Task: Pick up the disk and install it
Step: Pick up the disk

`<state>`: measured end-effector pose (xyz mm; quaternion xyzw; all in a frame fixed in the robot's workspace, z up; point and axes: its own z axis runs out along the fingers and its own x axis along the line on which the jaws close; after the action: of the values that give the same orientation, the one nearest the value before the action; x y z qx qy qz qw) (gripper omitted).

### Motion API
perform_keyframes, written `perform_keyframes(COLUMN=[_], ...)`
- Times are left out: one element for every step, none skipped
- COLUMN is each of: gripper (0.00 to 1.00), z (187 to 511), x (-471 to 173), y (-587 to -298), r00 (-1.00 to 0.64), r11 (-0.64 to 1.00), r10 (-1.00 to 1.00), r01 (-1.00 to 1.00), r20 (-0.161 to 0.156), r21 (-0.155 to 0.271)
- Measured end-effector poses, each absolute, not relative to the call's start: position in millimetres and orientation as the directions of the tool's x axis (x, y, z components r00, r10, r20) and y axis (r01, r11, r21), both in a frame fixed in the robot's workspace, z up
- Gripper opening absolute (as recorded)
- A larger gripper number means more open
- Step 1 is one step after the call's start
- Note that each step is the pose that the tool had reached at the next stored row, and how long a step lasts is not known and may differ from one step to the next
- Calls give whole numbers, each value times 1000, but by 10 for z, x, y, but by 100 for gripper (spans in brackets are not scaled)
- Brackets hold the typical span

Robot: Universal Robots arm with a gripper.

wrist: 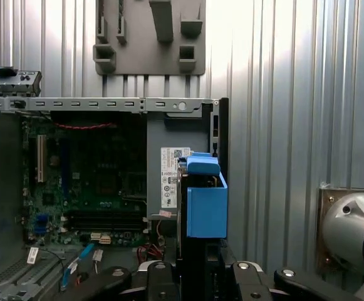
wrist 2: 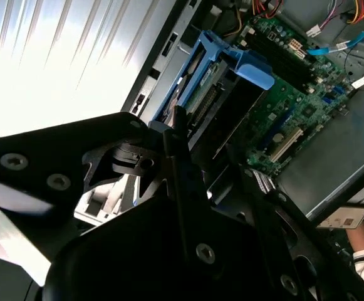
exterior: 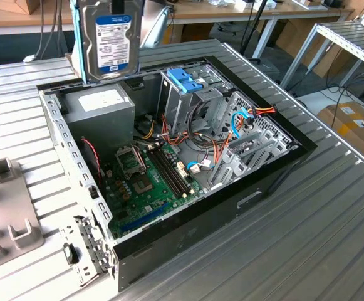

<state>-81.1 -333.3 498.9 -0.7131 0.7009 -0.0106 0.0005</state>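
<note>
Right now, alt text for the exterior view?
A silver disk with blue side rails hangs upright, label facing the camera, above an open computer case lying on a ribbed metal table. Inside: a green motherboard, a grey power supply, and a metal drive cage with a blue top.

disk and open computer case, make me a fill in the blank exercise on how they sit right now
1. The disk hangs ___ the open computer case, not inside it.
2. The gripper is shut on the ___.
3. The circuit board on the floor of the case is ___ in colour.
Missing words: above; disk; green.
</note>
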Motion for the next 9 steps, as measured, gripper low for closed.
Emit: perform_keyframes(gripper=[35,35,35,35,35,35,35,35,35], z=[4988,4989,4989,4989,4989,4988,4988,4988,4989], x=[-768,-731,-690,-646,-597,-551,-494,-449,-380], y=[-3332,-3331,-3330,-3329,-3328,-3327,-3326,-3325,-3322], r00=[17,17,17,17,17,17,17,17,17], r11=[-17,-17,-17,-17,-17,-17,-17,-17,-17], r10=[-1000,-1000,-1000,-1000,-1000,-1000,-1000,-1000,-1000], r01=[-1000,-1000,-1000,-1000,-1000,-1000,-1000,-1000,-1000], r20=[14,14,14,14,15,14,14,14,14], r21=[-16,-16,-15,-15,-15,-15,-15,-15,-15])
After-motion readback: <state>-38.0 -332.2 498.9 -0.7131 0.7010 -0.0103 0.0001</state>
